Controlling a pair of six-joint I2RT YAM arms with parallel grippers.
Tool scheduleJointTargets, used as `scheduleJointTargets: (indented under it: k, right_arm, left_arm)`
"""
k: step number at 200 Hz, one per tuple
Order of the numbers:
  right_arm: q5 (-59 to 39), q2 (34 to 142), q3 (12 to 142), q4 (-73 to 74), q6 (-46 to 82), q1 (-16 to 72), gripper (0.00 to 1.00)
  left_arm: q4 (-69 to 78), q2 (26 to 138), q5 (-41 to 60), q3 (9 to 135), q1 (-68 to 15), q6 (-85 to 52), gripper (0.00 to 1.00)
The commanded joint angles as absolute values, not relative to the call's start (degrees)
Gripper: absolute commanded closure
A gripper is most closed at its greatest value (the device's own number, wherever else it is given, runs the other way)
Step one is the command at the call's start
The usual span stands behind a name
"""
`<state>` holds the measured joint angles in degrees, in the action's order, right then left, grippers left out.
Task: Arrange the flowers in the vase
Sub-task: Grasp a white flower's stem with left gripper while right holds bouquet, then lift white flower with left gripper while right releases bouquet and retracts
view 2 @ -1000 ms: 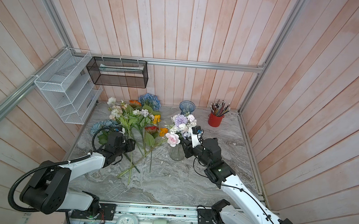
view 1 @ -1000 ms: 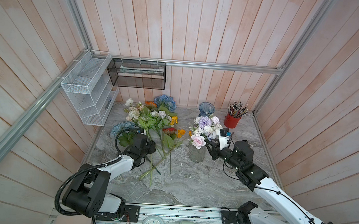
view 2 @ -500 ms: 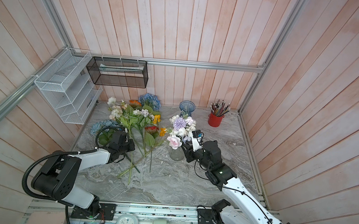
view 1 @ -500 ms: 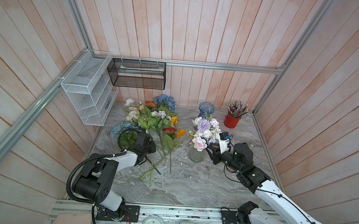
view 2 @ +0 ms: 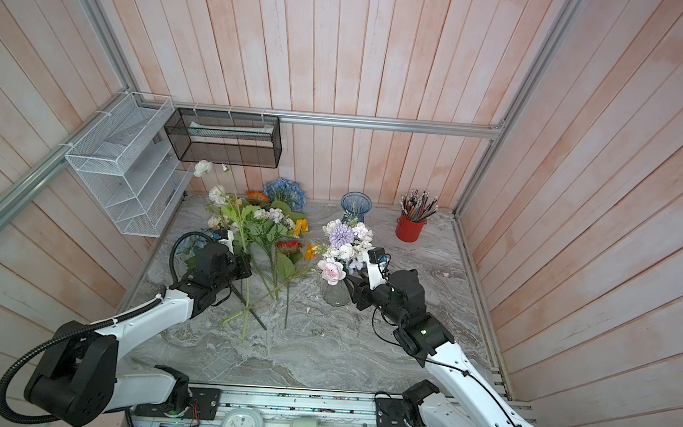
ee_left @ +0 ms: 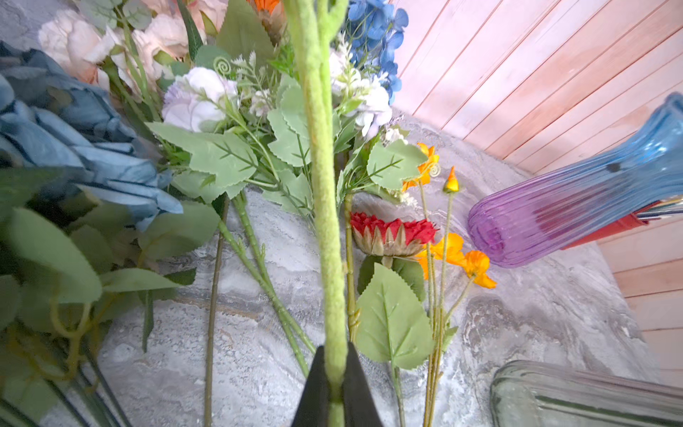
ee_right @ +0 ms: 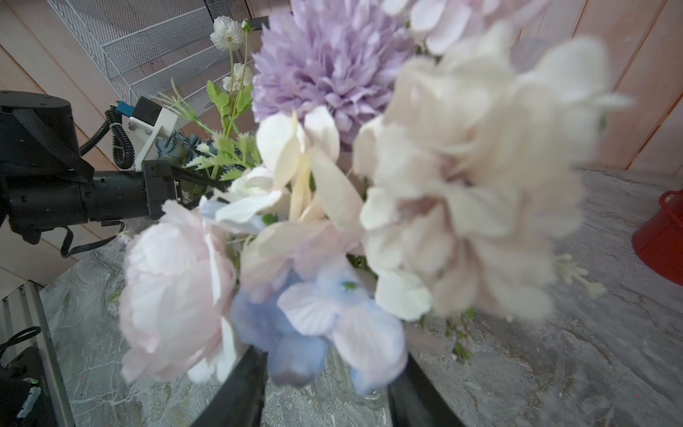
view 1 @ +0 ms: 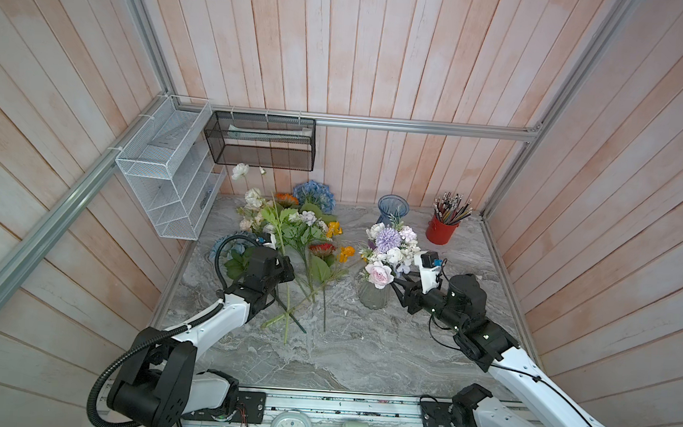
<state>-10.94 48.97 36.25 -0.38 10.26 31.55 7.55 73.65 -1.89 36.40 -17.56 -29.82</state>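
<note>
My left gripper (ee_left: 335, 384) is shut on the fuzzy green stem (ee_left: 325, 222) of a white poppy (view 1: 240, 170), whose head stands raised above the pile. In both top views this gripper (view 1: 285, 266) (view 2: 244, 265) sits over the loose flowers (view 1: 300, 236) lying on the marble table. The clear glass vase (view 1: 372, 298) (view 2: 335, 295) holds a bouquet (view 1: 387, 247) of lilac, white and pink blooms. My right gripper (view 1: 398, 288) (ee_right: 327, 392) is open just right of the vase. Its black fingers (ee_right: 244, 388) stand on either side of the low blooms and glass, holding nothing.
An empty blue-and-purple vase (view 1: 392, 208) (ee_left: 576, 207) stands at the back. A red pot of pencils (view 1: 440, 230) is at the back right. A white wire rack (view 1: 167, 184) and a black mesh basket (view 1: 262, 141) hang on the walls.
The left jaws closed on the poppy stem and the white head rose. The right jaws widened beside the vase and dropped slightly lower.
</note>
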Motion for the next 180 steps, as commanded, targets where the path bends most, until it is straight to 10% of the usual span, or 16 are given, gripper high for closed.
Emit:
scheduleJointTargets:
  k: [1,180]
  right_arm:
    - [-10.31,48.86,35.84,1.78,9.84,31.19,0.48]
    - [-10.55,53.85,32.84,16.03,3.42,30.11,0.04]
  left_arm:
    - [9.21,70.67,-1.8,35.03,-17.39,-29.96,1.0]
    - [45.45,49.5,-15.14,16.72,-31.44,-6.37,1.0]
